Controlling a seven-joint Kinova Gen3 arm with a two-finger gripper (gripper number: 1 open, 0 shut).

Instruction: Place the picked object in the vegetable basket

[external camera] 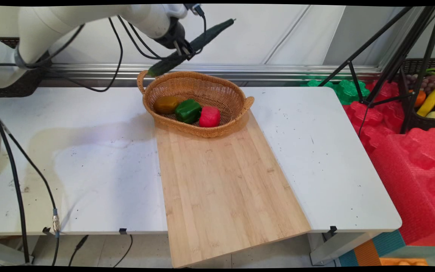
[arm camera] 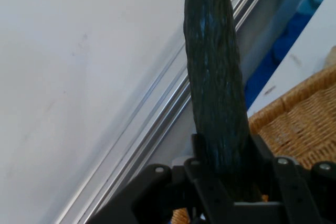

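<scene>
Overhead, jaws clamp cucumber above basket holding peppers.

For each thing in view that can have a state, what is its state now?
Gripper: shut on the cucumber, raised above the basket's back rim.
Cucumber: held in the air, tilted.
Basket: upright on the cutting board, holding three peppers.
Cutting board: flat on the table, its near end overhanging.

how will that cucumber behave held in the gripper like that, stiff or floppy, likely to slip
Probably stiff: the cucumber juts straight past both sides of the gripper without sagging. It may pivot, since it is pinched at one narrow spot and tilted. Its bumpy skin likely helps grip.
</scene>
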